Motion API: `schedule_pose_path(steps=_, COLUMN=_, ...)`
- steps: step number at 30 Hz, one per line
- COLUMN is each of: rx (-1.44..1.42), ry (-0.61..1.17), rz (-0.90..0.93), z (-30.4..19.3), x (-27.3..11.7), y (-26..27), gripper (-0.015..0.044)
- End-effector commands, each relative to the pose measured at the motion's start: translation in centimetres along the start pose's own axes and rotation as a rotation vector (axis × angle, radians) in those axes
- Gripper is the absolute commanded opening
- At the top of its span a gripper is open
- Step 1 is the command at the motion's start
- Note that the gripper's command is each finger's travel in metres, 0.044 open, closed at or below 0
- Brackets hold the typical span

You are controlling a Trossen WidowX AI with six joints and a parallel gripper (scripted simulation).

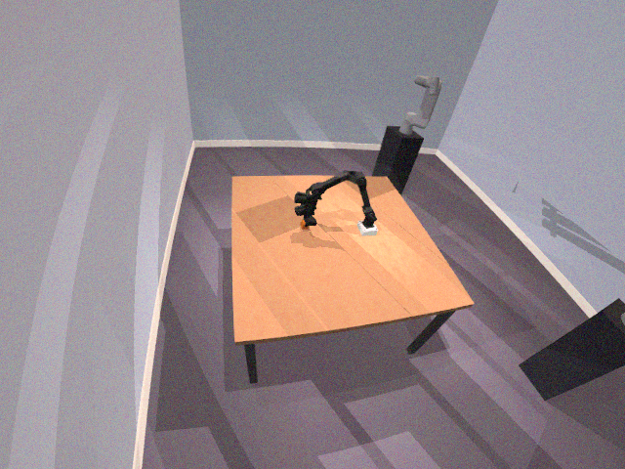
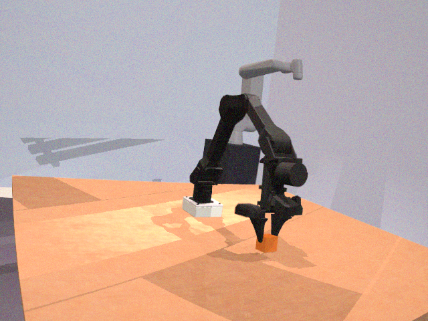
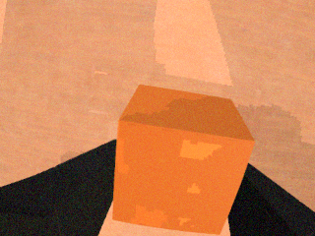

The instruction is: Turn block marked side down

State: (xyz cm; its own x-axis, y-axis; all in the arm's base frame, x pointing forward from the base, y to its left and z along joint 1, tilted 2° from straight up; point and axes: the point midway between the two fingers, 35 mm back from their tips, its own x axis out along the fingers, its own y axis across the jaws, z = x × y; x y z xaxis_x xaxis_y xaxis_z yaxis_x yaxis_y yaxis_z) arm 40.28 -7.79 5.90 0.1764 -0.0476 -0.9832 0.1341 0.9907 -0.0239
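Observation:
The orange block [image 1: 304,224] [image 2: 269,245] [image 3: 172,184] is held between the two black fingers and looks to be slightly above the table [image 1: 303,292] [image 2: 103,238]. My gripper [image 1: 308,222] [image 2: 267,238] [image 3: 182,154] points down and is shut on the block, one finger on each side. In the wrist view the block shows its upper face and one darker side face. Lighter patches lie on the upper face and look like light. No clear mark shows on either face. The underside and the sides against the fingers are hidden.
The arm's white base [image 1: 367,230] [image 2: 207,210] stands on the table. A grey arm [image 1: 429,103] [image 2: 255,70] on a dark pedestal [image 1: 397,153] [image 2: 240,164] stands behind the table. Another dark pedestal [image 1: 577,353] is at the right of the top view. Shadows fall across the table.

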Motion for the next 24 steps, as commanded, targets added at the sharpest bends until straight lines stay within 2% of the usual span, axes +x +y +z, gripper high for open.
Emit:
schedule_pose_path(steps=1, rx=-0.001, ry=-0.05, rz=0.004, z=0.02, x=0.01, y=0.05, gripper=0.0)
schedule_pose_path(steps=24, rx=-0.003, ry=-0.372, rz=0.003, z=-0.72, x=0.11, y=0.06, gripper=0.0)
